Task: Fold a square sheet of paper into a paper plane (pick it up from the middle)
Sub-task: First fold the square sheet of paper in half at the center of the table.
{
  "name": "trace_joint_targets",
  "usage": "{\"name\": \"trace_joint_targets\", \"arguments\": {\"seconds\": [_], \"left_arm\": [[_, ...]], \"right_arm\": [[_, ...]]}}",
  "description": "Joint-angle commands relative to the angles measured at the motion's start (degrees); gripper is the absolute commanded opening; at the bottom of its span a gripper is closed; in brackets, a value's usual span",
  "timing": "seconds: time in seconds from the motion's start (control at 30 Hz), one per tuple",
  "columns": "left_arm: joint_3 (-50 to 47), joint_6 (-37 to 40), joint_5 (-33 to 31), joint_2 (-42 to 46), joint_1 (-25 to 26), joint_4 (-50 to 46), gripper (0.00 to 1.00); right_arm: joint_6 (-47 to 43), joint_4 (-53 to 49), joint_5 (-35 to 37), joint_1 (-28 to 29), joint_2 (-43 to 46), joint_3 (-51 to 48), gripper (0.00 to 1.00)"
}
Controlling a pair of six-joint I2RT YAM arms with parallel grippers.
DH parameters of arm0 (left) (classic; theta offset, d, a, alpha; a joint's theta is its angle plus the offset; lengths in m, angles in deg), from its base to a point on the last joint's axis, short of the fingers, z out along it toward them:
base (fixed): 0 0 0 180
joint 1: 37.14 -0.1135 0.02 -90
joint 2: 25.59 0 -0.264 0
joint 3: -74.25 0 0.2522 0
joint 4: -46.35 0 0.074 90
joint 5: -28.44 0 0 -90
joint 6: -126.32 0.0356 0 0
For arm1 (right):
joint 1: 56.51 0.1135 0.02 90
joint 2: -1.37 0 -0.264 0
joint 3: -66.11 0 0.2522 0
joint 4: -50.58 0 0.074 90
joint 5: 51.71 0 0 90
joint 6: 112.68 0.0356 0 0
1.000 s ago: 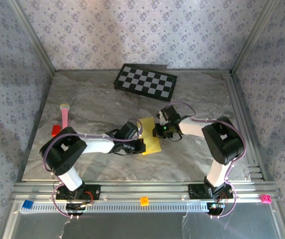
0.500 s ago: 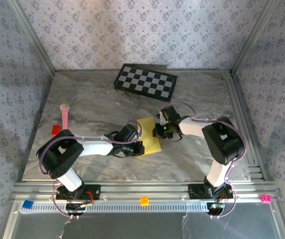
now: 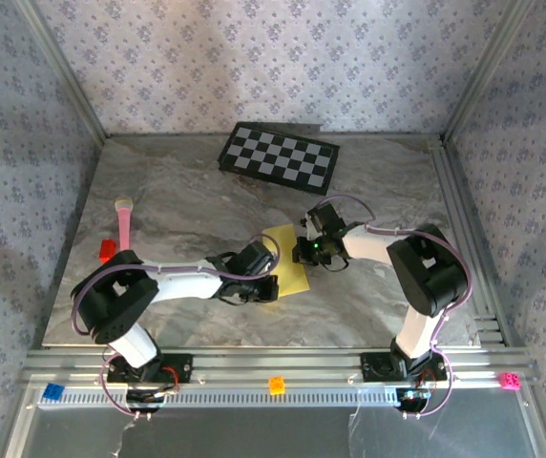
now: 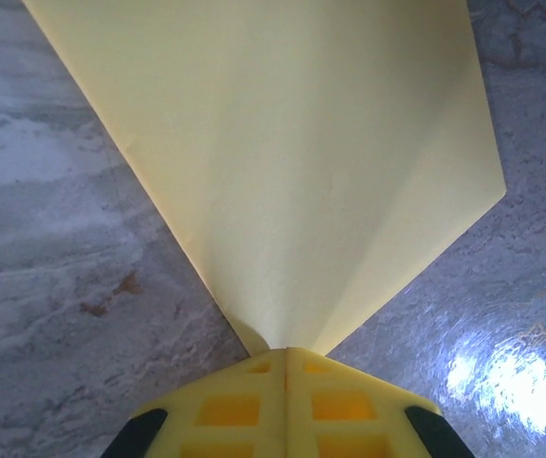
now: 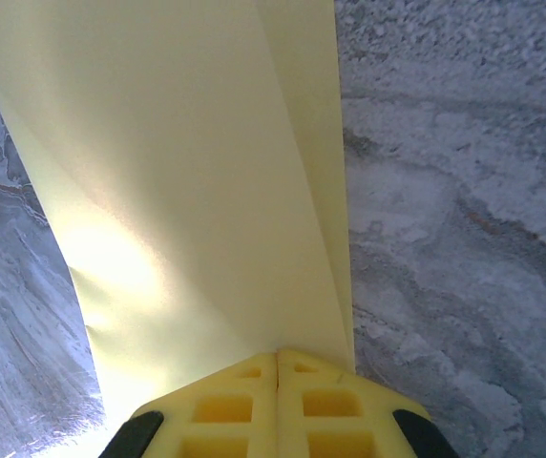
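Left tool (image 4: 285, 353) (7 o'clock) & right tool (image 5: 278, 356) (2) both pinch thin yellow paper sheet (image 3: 292, 272); opposed pulls cd tear it.

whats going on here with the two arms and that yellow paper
Both arms are working on the yellow paper in the middle of the marble table, partway through folding it. The left gripper is shut on a pointed corner of it, and the right gripper is shut on its other side, where a folded-over flap shows. It isn't a finished plane yet. The checkerboard sits untouched at the far side.
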Motion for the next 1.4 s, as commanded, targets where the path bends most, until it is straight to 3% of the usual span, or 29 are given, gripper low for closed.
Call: {"name": "trace_joint_targets", "arguments": {"seconds": [0.0,0.3,0.53,0.63,0.73,0.97,1.37], "left_arm": [[-0.67,1.74,0.05,1.24,0.91,-6.72,0.08],[-1.05,2.60,-3.32,7.84,0.46,-6.56,0.09],[-0.43,3.59,4.56,13.10,-12.26,-1.48,0.16],[2.17,3.58,9.51,10.60,-18.02,1.12,0.17],[6.45,4.60,12.80,5.89,-20.61,1.32,0.16],[11.13,3.88,17.35,-3.27,-20.79,5.20,0.16],[13.87,4.98,17.51,-13.16,-21.18,6.17,0.10]], "right_arm": [[0.48,-7.91,6.56,-0.11,-2.01,-2.66,0.00],[0.23,-8.37,6.57,-0.02,-1.80,-2.35,0.00],[0.22,-8.24,6.53,-0.03,-1.54,-2.29,0.00],[0.40,-7.98,6.45,-0.01,-1.70,-2.28,0.00],[0.41,-8.02,6.31,0.05,-1.96,-2.09,0.00],[0.37,-8.22,6.39,0.14,-2.06,-2.01,0.00],[0.09,-8.30,6.31,0.22,-2.51,-1.93,0.00]]}}
